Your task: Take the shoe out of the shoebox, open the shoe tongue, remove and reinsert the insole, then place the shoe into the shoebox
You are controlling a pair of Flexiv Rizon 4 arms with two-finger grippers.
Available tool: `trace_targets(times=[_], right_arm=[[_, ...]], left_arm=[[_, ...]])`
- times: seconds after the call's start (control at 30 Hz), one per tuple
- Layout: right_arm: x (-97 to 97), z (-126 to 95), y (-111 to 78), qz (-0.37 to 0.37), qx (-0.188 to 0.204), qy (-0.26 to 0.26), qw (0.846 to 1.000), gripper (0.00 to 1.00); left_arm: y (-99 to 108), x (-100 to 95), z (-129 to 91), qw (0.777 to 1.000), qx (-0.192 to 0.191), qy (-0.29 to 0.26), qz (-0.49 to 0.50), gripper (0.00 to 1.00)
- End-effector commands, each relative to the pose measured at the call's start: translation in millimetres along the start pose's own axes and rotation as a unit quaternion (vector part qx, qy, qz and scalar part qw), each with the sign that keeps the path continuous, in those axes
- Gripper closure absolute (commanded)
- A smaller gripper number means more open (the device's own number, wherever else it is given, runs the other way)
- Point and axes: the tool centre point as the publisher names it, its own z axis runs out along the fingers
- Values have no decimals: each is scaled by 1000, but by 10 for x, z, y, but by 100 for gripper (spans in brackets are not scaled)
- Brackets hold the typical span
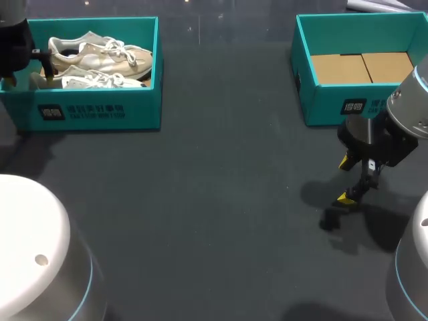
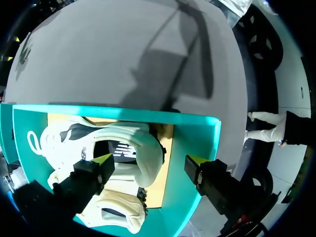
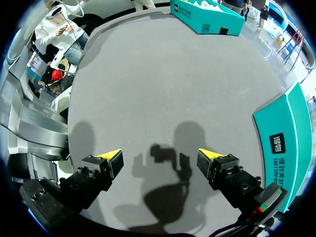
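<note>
At the table's far left corner, the teal shoebox held a pair of pale shoes side by side, neither lifted out yet. The step in hand looked like the first grasp. To do it well, the left gripper would probably need to drop straight down and pinch the heel collar of the nearer shoe, keeping its outer finger inside the box wall, not on top of it, and clear of the laces. That gripper hung over the box's end with its fingers spread wide, one above the shoe's opening and the other over the teal wall, holding nothing. Further right, the dark table lay between the two arms. The right gripper hovered above it, just in front of a second box lined with cardboard, fingers spread and pointing down, holding nothing.
</note>
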Motion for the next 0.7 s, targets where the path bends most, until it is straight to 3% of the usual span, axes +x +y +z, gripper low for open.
trace_targets(times=[0.03, 0.37, 0.53, 0.7], right_arm=[[13, 2, -4, 0, 1, -1, 1000, 0], [13, 2, -4, 0, 1, -1, 1000, 0], [13, 2, -4, 0, 1, -1, 1000, 0], [13, 2, -4, 0, 1, -1, 1000, 0]], left_arm=[[34, -1, 86, 1000, 3, -1, -2, 10], [85, -36, 254, 1000, 12, 2, -12, 17], [96, -32, 352, 1000, 22, 1, -12, 33], [102, -17, 418, 999, 30, 0, -12, 35]])
